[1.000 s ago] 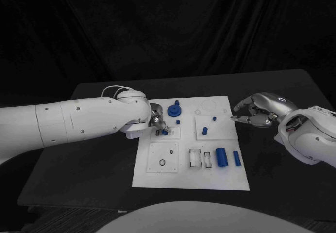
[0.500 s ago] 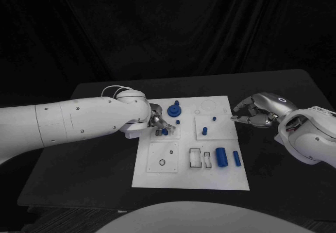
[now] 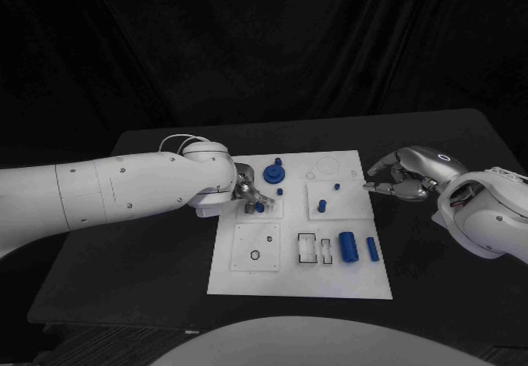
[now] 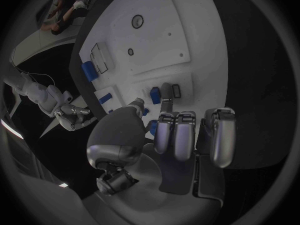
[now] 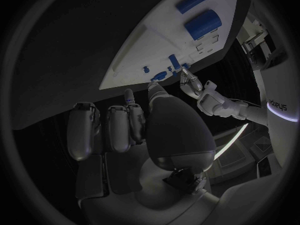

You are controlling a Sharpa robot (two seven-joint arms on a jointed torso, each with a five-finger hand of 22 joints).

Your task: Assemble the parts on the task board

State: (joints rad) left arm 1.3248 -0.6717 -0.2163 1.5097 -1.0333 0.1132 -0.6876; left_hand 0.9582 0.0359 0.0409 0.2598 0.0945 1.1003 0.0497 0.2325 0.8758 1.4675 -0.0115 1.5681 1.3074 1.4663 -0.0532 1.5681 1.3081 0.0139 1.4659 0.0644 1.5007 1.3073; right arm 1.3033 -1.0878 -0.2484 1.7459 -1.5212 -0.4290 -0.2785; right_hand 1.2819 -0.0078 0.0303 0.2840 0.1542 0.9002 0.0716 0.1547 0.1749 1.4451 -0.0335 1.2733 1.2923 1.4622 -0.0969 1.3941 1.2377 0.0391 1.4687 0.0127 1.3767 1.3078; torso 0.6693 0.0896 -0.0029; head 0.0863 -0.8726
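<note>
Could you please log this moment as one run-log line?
left hand: at blue part on task board | right hand: curled, empty, beside board

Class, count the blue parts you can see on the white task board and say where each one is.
8: a gear-like part and small peg at the far left, two by the left hand, two pegs mid-board, and two cylinders near right. Others may be hidden.

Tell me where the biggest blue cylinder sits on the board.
In the head view, the big blue cylinder lies on the white board's near right part, between a slimmer blue peg and two rectangular slots.
</note>
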